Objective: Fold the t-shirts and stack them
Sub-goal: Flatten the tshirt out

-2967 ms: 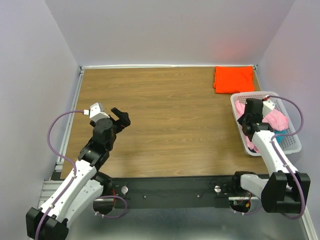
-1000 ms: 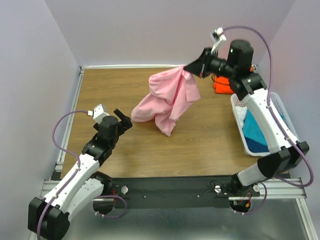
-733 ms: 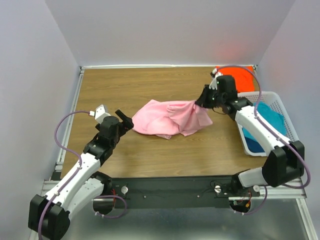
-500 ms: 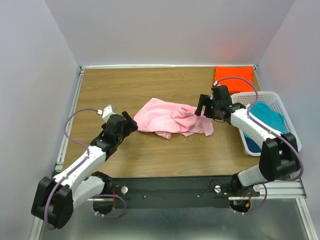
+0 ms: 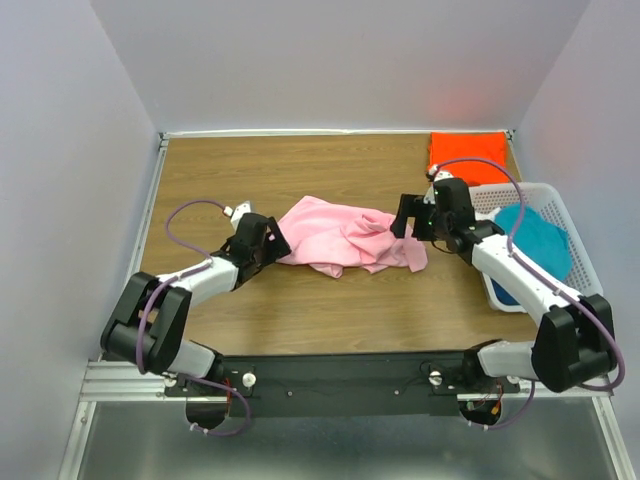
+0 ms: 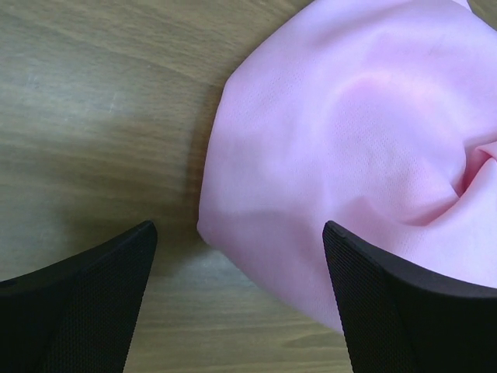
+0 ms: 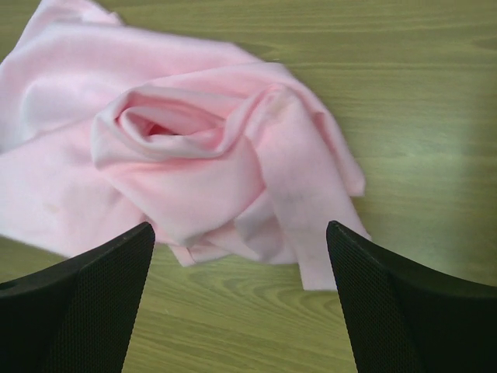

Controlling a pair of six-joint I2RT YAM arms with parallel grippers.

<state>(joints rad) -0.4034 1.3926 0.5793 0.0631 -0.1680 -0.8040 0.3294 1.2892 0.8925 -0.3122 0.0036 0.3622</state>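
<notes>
Open wood over the far and left table (image 5: pixel 300 170) and along the near edge. Mid-table, crumpled pink t-shirt (image 5: pixel 345 235), flanked by spread left gripper (image 5: pixel 277 243) and right gripper (image 5: pixel 401 217). Right side blocked by white lattice basket (image 5: pixel 527 187) and folded orange t-shirt (image 5: pixel 467 157).

A brown wood-grain surface (image 5: pixel 300 170) is enclosed on three sides by plain pale lilac walls (image 5: pixel 330 60). A silver metal rail (image 5: pixel 150 215) is run along its left edge, and a black bar (image 5: pixel 340 372) is fixed across its near edge. A white plastic lattice basket (image 5: pixel 583 262) is set at the right edge of the surface, slightly skewed to that edge and towards the far corner.
</notes>
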